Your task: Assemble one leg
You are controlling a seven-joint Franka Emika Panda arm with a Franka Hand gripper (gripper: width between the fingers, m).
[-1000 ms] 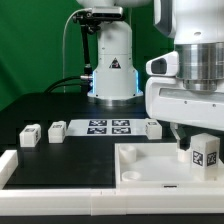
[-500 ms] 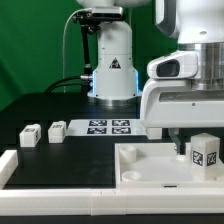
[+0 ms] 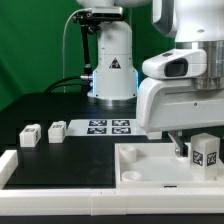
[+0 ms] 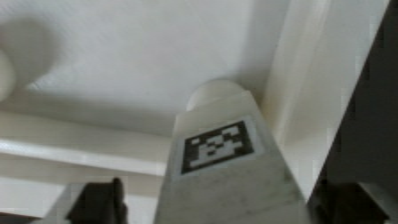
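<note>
Leg (image 4: pixel 228 150), chunky white block with black-and-white tags, stands free on the tray (image 3: pixel 150 160) between the open jaws

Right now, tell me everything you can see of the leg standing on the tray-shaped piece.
The leg is a small, chunky white block, plastic by its look, with black-and-white square tags on more than one face. It stands upright on the white tray-shaped piece, at the exterior view's right. The gripper hangs with its open fingers on either side of it; it does not grip the leg.

Robotics lab, green backdrop (image 3: pixel 30 40), marker board (image 3: pixel 108 127)
</note>
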